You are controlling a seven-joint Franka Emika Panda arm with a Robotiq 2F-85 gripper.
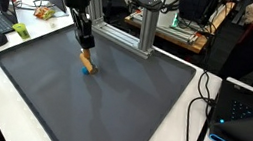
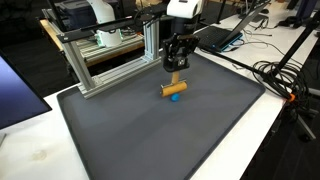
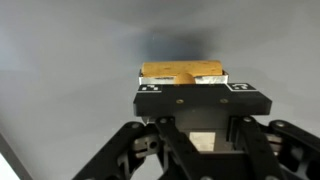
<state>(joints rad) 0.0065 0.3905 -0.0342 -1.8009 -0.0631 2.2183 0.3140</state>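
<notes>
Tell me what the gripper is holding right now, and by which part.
The gripper is shut on an orange-tan stick, clamped at its upper end. Its lower end is a tan wooden roller, above a small blue lump on the dark mat.

The claw (image 3: 196, 100) is black, built of angular linkage bars, with small black-and-white square markings on its two tip blocks. In an exterior view the arm (image 2: 185, 8) is white and rounded.
</notes>
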